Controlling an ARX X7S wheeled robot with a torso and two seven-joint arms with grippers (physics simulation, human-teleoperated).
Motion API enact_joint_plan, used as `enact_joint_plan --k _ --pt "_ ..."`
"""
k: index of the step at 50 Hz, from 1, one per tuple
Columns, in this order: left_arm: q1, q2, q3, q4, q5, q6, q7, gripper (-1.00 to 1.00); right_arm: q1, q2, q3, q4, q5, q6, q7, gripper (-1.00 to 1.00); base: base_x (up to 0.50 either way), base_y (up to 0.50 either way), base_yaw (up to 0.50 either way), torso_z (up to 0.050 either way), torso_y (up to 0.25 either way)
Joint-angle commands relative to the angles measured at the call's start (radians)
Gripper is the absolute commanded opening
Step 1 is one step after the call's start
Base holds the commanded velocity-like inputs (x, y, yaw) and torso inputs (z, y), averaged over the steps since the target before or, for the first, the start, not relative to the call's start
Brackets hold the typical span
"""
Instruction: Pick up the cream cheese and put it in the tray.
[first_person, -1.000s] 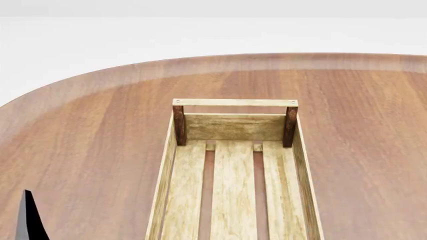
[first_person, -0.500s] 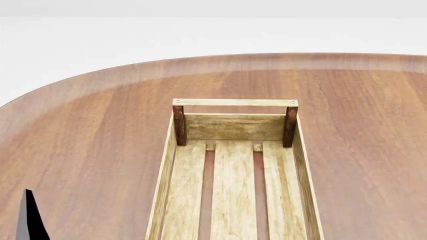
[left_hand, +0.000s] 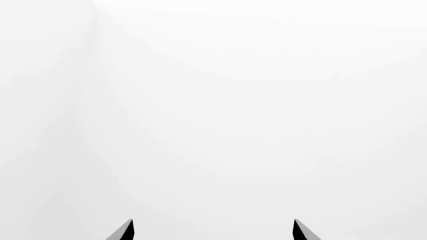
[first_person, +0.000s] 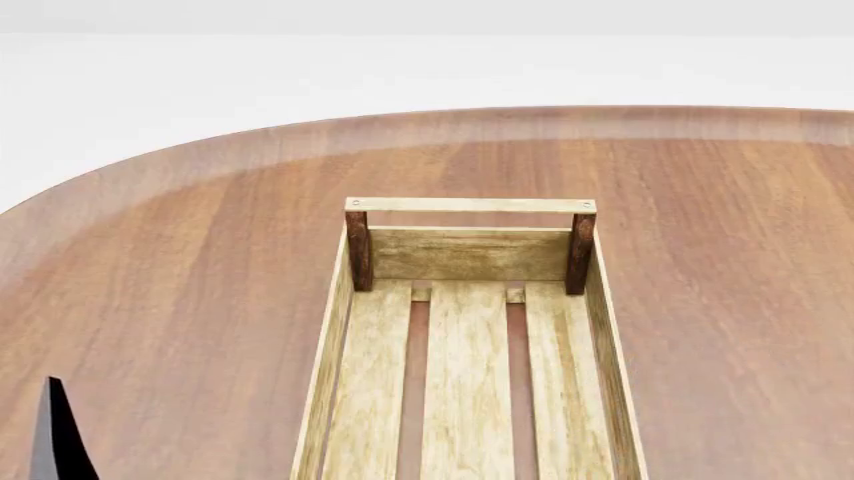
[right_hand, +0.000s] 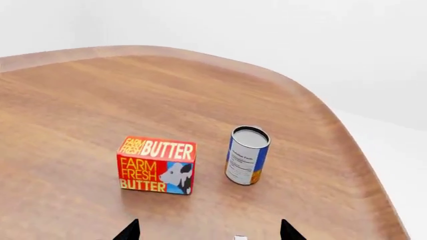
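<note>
Nothing has shifted: my right gripper (right_hand: 209, 231) stays wide, hovering above the butter box (right_hand: 157, 165) and can (right_hand: 247, 155); cream cheese (right_hand: 240, 237) barely peeks between my fingertips

Pale wood tray (first_person: 467, 380) with dark brown corner posts (first_person: 359, 250) on a reddish-brown table (first_person: 174, 280); butter box (right_hand: 157, 165) red-orange with yellow and white lettering; can (right_hand: 247, 155) blue, orange, white label; black fingertips (left_hand: 125, 231)

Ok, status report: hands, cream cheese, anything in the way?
Both hands open, empty. Cream cheese barely visible at right hand. Tray empty. Butter box, can stand beyond.
</note>
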Motion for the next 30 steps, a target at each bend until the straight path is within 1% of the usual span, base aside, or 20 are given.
enact_joint_plan --k 1,4,8,12,19,30 --pt "0.000 -0.005 -0.001 0.010 0.000 -0.005 -0.006 1.00 -0.006 -0.026 0.020 0.051 0.015 -0.054 0.048 1.00 0.00 0.00 0.00 0.000 0.000" --pt "0.000 -0.005 0.001 0.012 0.002 -0.005 -0.007 1.00 -0.018 -0.041 0.035 0.058 0.026 -0.091 0.075 1.00 0.00 0.00 0.00 0.000 0.000" --pt "0.000 -0.004 0.005 0.015 0.006 -0.006 -0.008 1.00 -0.020 -0.037 0.032 0.068 0.045 -0.095 0.104 1.00 0.00 0.00 0.00 0.000 0.000" --pt "0.000 -0.008 0.002 0.025 0.005 -0.011 -0.011 1.00 -0.038 -0.054 0.074 0.091 0.121 -0.167 0.154 1.00 0.00 0.00 0.00 0.000 0.000" --pt "-0.001 -0.007 0.005 0.023 0.005 -0.009 -0.013 1.00 -0.046 -0.033 0.056 0.108 0.152 -0.176 0.193 1.00 0.00 0.00 0.00 0.000 0.000" --pt "-0.003 -0.008 0.006 0.017 0.002 -0.007 -0.015 1.00 -0.044 -0.001 0.045 0.153 0.181 -0.164 0.201 1.00 0.00 0.00 0.00 0.000 0.000"
